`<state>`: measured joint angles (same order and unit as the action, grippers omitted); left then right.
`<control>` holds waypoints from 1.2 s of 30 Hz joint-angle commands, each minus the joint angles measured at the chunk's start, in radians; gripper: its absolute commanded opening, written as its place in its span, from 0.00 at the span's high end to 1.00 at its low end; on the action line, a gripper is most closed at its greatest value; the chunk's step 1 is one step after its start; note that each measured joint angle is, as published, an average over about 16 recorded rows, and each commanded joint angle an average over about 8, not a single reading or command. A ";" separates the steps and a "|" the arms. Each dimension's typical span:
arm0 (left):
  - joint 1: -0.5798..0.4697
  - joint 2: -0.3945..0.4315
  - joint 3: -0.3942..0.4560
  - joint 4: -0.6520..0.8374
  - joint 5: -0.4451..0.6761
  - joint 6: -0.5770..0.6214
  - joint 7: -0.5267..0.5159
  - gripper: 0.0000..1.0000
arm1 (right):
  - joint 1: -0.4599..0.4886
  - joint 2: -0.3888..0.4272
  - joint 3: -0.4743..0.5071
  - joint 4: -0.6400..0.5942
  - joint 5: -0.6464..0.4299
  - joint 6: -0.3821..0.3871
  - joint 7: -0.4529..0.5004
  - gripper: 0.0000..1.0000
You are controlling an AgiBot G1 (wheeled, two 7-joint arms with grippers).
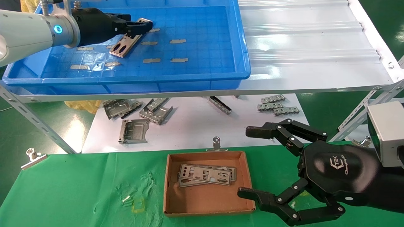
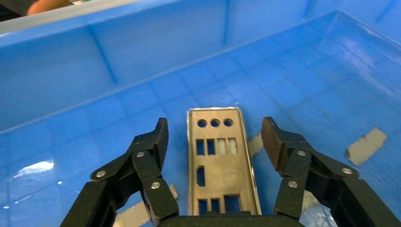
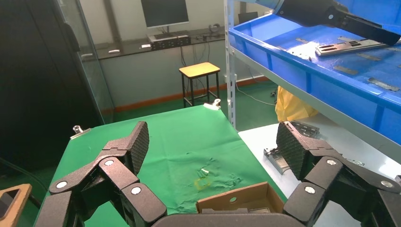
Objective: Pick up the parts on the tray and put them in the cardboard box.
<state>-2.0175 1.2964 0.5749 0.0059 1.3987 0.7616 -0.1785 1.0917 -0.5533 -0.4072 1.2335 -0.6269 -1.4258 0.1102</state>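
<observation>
Plate in the tray: one silver plate lies flat on the grid floor of the blue tray, toward its left half, with small grey tape strips scattered around it.
Left pincer: spread wide, one finger to each side of the plate's long edges, holding nothing (the plate runs lengthwise between the fingers in the left wrist view).
Slip risk: the plate is thin and lies flush with the floor, so I'd judge the fingertips could close over its top or skate off the edges instead of gripping it.
Tape risk: a strip lies just beside the plate's edge near one finger; it could get pinched along with the plate.
Cardboard box: sits on the green surface below the shelf, with plates already stacked toward its far side.
Drop risk: the box is much wider than a plate, but a skewed release could leave one end propped on a wall.
Right pincer: spread and empty, just beside the box's right wall; it could be in the way of the delivery.
</observation>
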 commanded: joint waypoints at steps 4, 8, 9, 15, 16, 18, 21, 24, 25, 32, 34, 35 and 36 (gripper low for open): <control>-0.003 -0.007 0.006 -0.003 0.009 0.046 -0.001 1.00 | 0.000 0.000 0.000 0.000 0.000 0.000 0.000 0.00; -0.007 -0.018 0.008 -0.007 0.012 0.103 0.000 1.00 | 0.000 0.000 0.000 0.000 0.000 0.000 0.000 0.00; -0.008 -0.021 0.009 -0.008 0.013 0.115 0.001 1.00 | 0.000 0.000 0.000 0.000 0.000 0.000 0.000 0.00; -0.009 -0.028 0.007 -0.013 0.011 0.136 0.011 1.00 | 0.000 0.000 0.000 0.000 0.000 0.000 0.000 0.00; -0.009 -0.028 0.006 -0.014 0.010 0.134 0.013 1.00 | 0.000 0.000 0.000 0.000 0.000 0.000 0.000 0.00; -0.008 -0.028 0.006 -0.015 0.009 0.128 0.018 1.00 | 0.000 0.000 0.000 0.000 0.000 0.000 0.000 0.00; -0.006 -0.028 0.002 -0.020 0.004 0.116 0.031 1.00 | 0.000 0.000 0.000 0.000 0.000 0.000 0.000 0.00; -0.006 -0.029 -0.004 -0.026 -0.005 0.106 0.046 1.00 | 0.000 0.000 0.000 0.000 0.000 0.000 0.000 0.00; -0.006 -0.031 -0.007 -0.029 -0.009 0.105 0.050 1.00 | 0.000 0.000 0.000 0.000 0.000 0.000 0.000 0.00; -0.038 -0.053 -0.030 -0.040 -0.043 0.145 0.064 1.00 | 0.000 0.000 0.000 0.000 0.000 0.000 0.000 0.00; -0.050 -0.062 -0.036 -0.044 -0.051 0.172 0.068 1.00 | 0.000 0.000 0.000 0.000 0.000 0.000 0.000 0.00; -0.055 -0.067 -0.039 -0.046 -0.055 0.187 0.070 1.00 | 0.000 0.000 0.000 0.000 0.000 0.000 0.000 0.00; -0.060 -0.072 -0.041 -0.048 -0.059 0.205 0.073 1.00 | 0.000 0.000 0.000 0.000 0.000 0.000 0.000 0.00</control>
<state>-2.0745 1.2228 0.5367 -0.0422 1.3434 0.9823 -0.1044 1.0918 -0.5533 -0.4073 1.2335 -0.6269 -1.4258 0.1102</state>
